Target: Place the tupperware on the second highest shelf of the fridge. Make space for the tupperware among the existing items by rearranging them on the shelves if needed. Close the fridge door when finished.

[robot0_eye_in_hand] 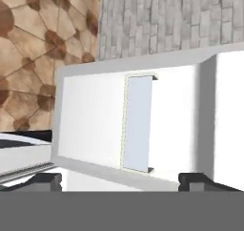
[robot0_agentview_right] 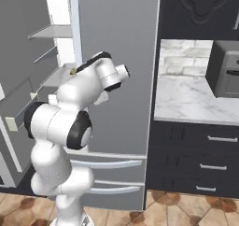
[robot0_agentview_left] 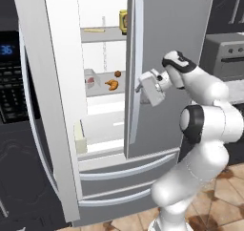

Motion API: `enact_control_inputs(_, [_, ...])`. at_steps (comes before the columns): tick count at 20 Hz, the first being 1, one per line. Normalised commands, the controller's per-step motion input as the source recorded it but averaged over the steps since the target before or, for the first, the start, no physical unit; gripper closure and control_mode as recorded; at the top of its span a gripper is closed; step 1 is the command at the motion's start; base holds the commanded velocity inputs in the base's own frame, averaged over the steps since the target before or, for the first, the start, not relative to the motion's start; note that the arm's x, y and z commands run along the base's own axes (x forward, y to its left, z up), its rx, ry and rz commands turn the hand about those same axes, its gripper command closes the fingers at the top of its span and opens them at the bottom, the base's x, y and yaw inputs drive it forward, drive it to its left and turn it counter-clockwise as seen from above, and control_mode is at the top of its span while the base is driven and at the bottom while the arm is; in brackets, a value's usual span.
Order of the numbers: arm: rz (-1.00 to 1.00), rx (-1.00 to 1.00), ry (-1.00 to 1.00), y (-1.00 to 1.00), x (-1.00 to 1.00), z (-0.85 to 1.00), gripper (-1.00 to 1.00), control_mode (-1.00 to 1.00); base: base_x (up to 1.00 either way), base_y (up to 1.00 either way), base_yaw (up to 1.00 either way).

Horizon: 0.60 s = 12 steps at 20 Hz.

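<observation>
Wall oven (robot0_agentview_left: 10,77): I saw it far off to the gripper's left, black, with blue digits lit on its panel.
Marble counter (robot0_agentview_right: 186,99): I saw it to the right of the gripper and lower, pale and veined.
Countertop appliance (robot0_agentview_right: 225,68): it stood on that counter, dark grey, farther right still.
Dark drawers (robot0_agentview_right: 200,159): I counted three pale bar handles on them, below the counter and well beneath the gripper.
Upper cabinet (robot0_agentview_right: 200,8): it hung dark above the counter, up and to the right.
Brick backsplash (robot0_agentview_right: 179,57): pale, behind the counter.
Tiled floor (robot0_agentview_left: 224,187): brown and tan, far below.
</observation>
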Motion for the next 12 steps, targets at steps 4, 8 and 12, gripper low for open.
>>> enact_control_inputs(4, [-0.23,-0.16,-0.40,0.19,0.08,-0.03,-1.00,-1.00,0.00,0.00,0.00])
enact_control_inputs(8, [-0.15,-0.25,-0.68,0.53,-0.90,0.00,-1.00,-1.00,0.00,0.00,0.00])
enact_control_inputs(12, [-0.20,-0.29,-0.75,0.73,-1.00,0.07,-1.00,-1.00,0.00,0.00,0.00])
